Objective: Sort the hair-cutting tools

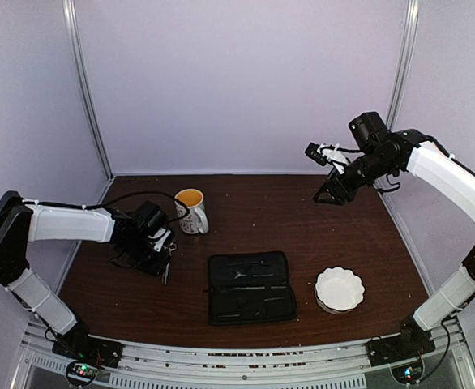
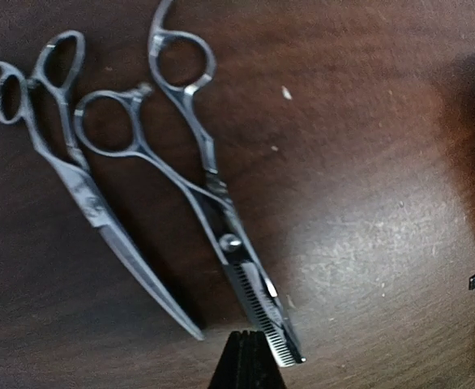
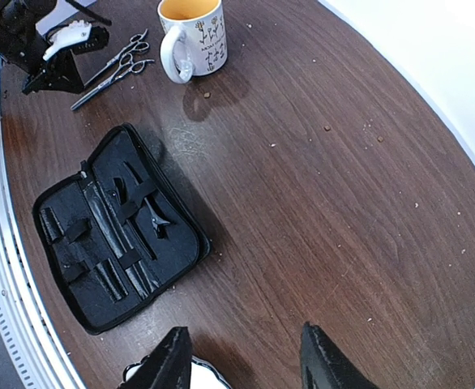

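Thinning scissors (image 2: 221,212) and plain scissors (image 2: 83,194) lie flat, side by side, near the table (image 1: 302,211) left edge | left gripper (image 2: 250,352) pinched closed, empty | right gripper (image 3: 246,356) wide open, empty | steel looks stiff, thin, slick; I'd grip at the pivot

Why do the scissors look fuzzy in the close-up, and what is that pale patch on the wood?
Left wrist view: the toothed scissors and plain scissors are soft, probably too near the lens; glare whitens the table beside them. Right wrist view: sharp, but the table edge bows, lens distortion. Top view: even light.
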`<state>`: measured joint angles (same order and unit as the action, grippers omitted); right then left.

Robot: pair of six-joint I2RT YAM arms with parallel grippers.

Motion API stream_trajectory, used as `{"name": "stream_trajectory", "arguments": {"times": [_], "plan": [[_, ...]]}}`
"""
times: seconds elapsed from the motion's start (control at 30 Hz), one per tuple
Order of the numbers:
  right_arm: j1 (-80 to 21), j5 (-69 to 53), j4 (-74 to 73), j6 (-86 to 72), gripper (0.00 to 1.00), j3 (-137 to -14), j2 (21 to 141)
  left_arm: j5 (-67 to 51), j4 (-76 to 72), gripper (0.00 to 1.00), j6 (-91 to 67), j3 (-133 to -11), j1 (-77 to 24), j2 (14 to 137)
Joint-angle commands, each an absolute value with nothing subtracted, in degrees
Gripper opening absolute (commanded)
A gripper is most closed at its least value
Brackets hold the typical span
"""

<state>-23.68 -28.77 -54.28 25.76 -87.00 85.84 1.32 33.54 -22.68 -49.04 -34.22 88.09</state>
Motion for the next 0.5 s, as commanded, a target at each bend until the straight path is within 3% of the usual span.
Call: {"name": "stream_trajectory", "arguments": {"times": [0.0,0.47], "plan": [[-23.46,-31.39,-53.52,26.36,0.46,-86.92,86.11,2.46,32.54,0.0,-24.08,-52.15,-35.88,90.93],[-23.42,-31.34,-53.43,26.72,0.45,-86.39,86.29,8.74,39.68,0.0,-19.75,-57.53,-36.24,94.69]]}}
